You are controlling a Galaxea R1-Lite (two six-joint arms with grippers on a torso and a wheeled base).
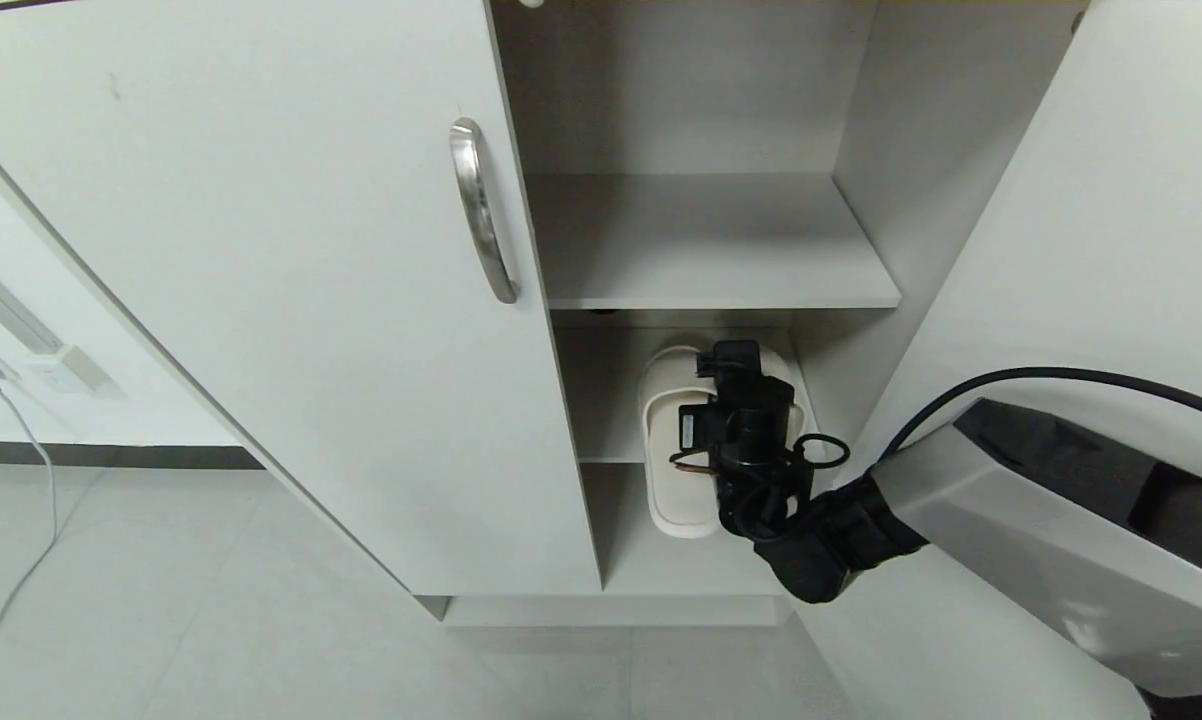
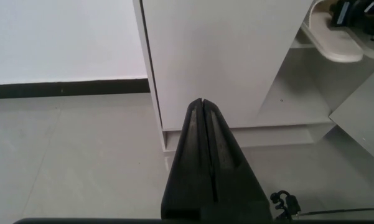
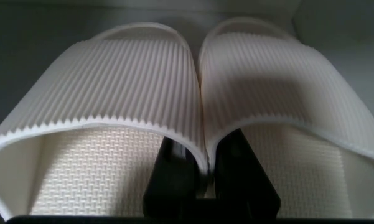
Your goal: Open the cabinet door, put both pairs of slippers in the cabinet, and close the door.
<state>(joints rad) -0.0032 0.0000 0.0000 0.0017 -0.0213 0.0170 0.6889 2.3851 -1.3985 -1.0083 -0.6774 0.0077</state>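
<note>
Clamping the slippers (image 1: pixel 666 480) by their touching inner straps with the right tool (image 3: pixel 205 169), low inside the cabinet (image 1: pixel 901 150). Left tool (image 2: pixel 202 111) pressed together outside, near the cabinet's base. Risk: dragging the pair back out on a snagged release.

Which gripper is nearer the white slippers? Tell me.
Right. The right gripper clamps the slippers inside the cabinet; the left gripper hangs shut outside, above the floor before the closed door.
</note>
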